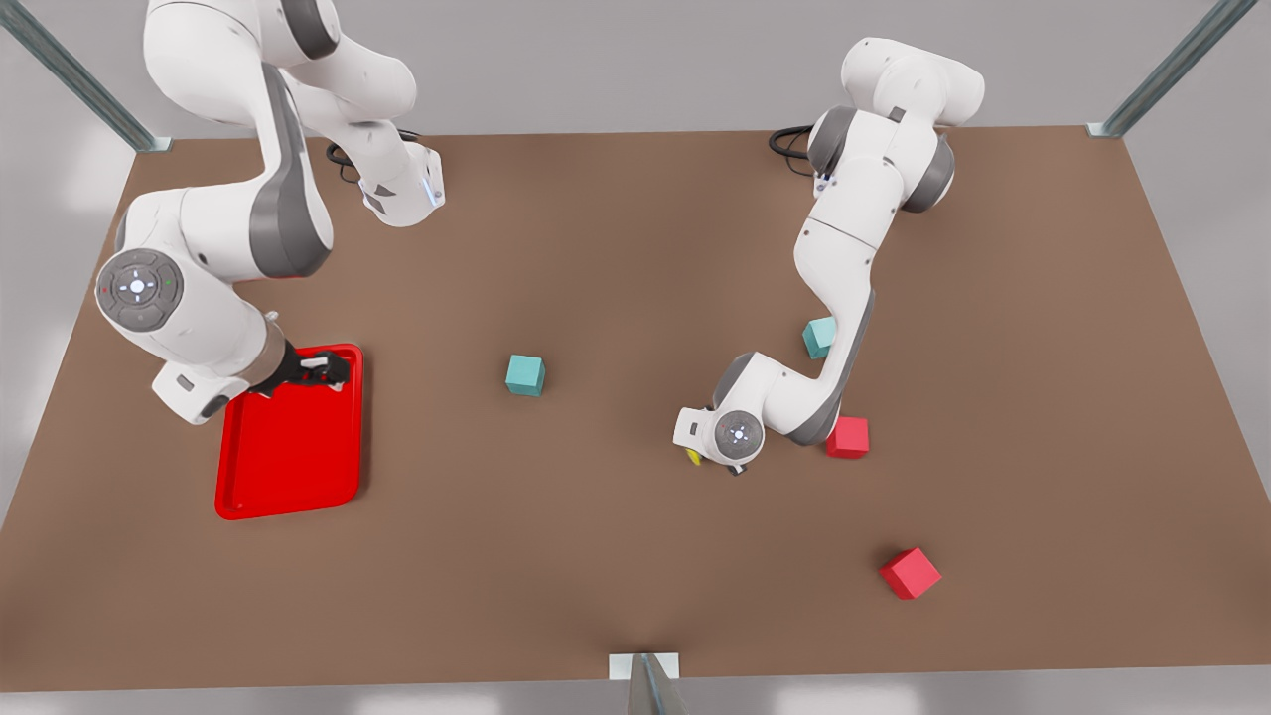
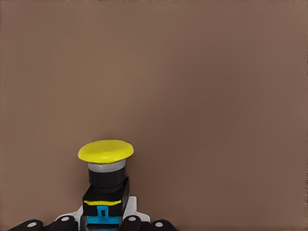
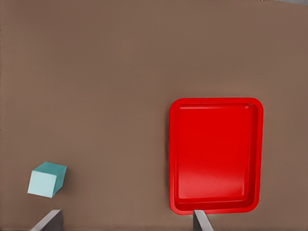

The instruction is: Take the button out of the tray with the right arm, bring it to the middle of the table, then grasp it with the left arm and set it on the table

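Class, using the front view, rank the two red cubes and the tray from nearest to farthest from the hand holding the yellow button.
1. Adjacent red cube, beside the left hand, on the front view's right.
2. Front red cube, near the table's front edge, also right.
3. Tray, far left, under the right hand.

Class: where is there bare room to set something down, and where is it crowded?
Bare: between the tray and the middle teal cube; the near table strip to the lone red cube. Crowded: around the left hand gripping the button, by another teal cube and red cube. Right hand open over the tray.
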